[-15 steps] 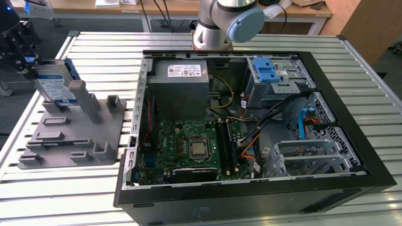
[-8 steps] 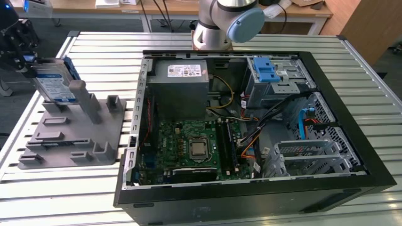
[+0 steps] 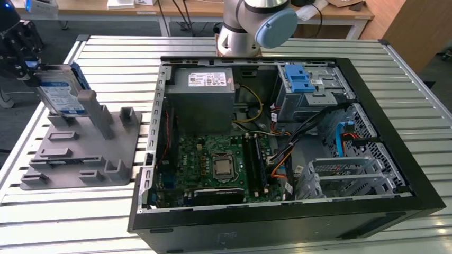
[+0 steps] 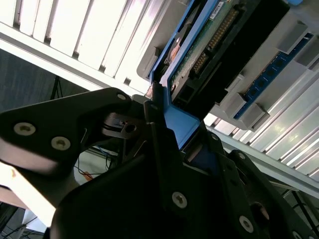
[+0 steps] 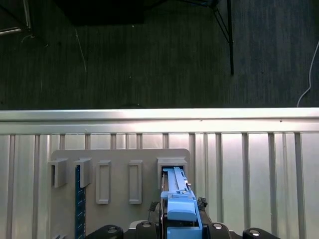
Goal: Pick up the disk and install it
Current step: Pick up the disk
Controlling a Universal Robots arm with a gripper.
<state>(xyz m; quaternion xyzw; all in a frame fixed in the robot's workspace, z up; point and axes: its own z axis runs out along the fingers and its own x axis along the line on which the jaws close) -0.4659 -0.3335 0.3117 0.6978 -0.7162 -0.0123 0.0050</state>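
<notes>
Slatted metal table (image 3: 71,222) carries a grey rack (image 3: 78,153) and an open black case (image 3: 282,233). In the exterior view the rack lies at 9 o'clock from the case, just beside it. The disk (image 3: 62,92) stands on edge in the rack's far slot, at about 11 o'clock on the rack, tilted, label toward the camera.

The gripper (image 3: 29,74) sits at 10 o'clock from the disk, against its upper end. In the second wrist view its black fingers (image 4: 155,107) are closed onto the blue rail of the disk (image 4: 199,45), whose green board side faces the camera. In the first wrist view the disk (image 5: 175,189) shows edge-on, its blue rail running from the gripper (image 5: 177,230) into a slot of the rack (image 5: 119,159), so its lower end is still seated there.

Inside the case, a blue latch (image 3: 299,79) tops the drive cage at 1 o'clock and the motherboard (image 3: 219,164) lies at 7 o'clock. The arm (image 3: 247,26) rises at 12 o'clock beyond the case.
</notes>
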